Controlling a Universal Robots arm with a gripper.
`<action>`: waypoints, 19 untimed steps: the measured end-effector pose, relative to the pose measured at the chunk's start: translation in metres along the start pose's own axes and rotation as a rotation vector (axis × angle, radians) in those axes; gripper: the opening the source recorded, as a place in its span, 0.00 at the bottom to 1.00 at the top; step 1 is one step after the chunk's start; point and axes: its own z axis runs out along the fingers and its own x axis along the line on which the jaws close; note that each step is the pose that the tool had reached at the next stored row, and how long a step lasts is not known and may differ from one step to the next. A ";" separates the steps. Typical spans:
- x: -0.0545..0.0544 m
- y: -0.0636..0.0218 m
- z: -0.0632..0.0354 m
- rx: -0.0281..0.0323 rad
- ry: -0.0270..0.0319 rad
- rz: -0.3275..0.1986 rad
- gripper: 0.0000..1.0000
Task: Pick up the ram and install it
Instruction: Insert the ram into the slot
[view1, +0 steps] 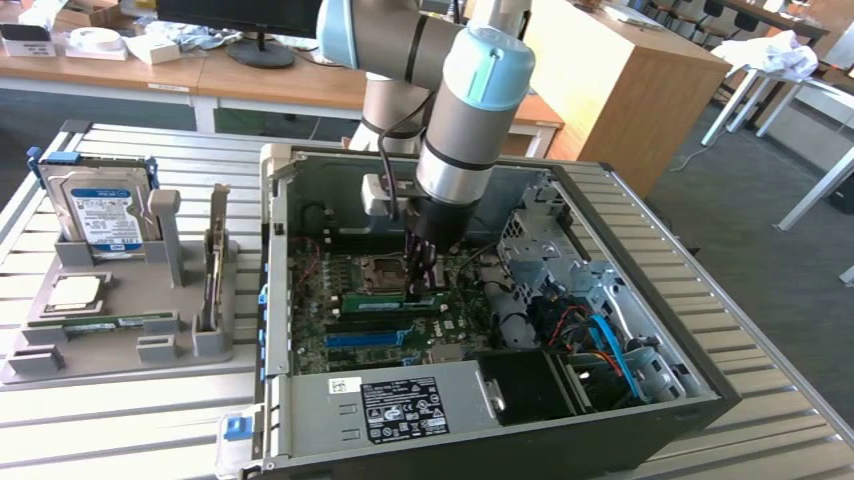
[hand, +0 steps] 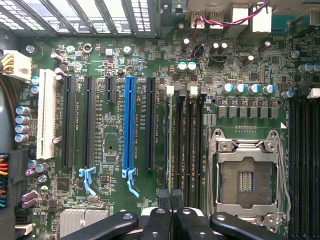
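Observation:
The ram (view1: 387, 300) is a thin green stick standing on edge in a memory slot of the motherboard, inside the open computer case (view1: 641, 250). My gripper (view1: 427, 288) reaches straight down into the case and sits over the end of the stick nearer the exterior view's right. In the wrist view the ram (hand: 170, 145) shows as a narrow edge running out from between my black fingertips (hand: 163, 194). The gripper (hand: 170, 196) is shut on that edge. The neighbouring black memory slots (hand: 192, 145) hold nothing.
An open processor socket (hand: 245, 180) lies beside the memory slots, and a blue expansion slot (hand: 130, 125) on their other side. On the exterior view's left, a grey stand (view1: 160, 345) holds a blue-labelled hard drive (view1: 100, 215) and a square silver chip (view1: 74, 292). The power supply (view1: 387, 405) fills the case's near corner.

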 end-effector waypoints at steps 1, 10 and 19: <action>0.000 0.0000 0.0000 0.0000 0.0000 0.000 0.11; 0.000 -0.0001 0.0018 0.0003 -0.0001 0.000 0.11; 0.000 -0.0002 0.0041 0.0004 0.0001 0.000 0.11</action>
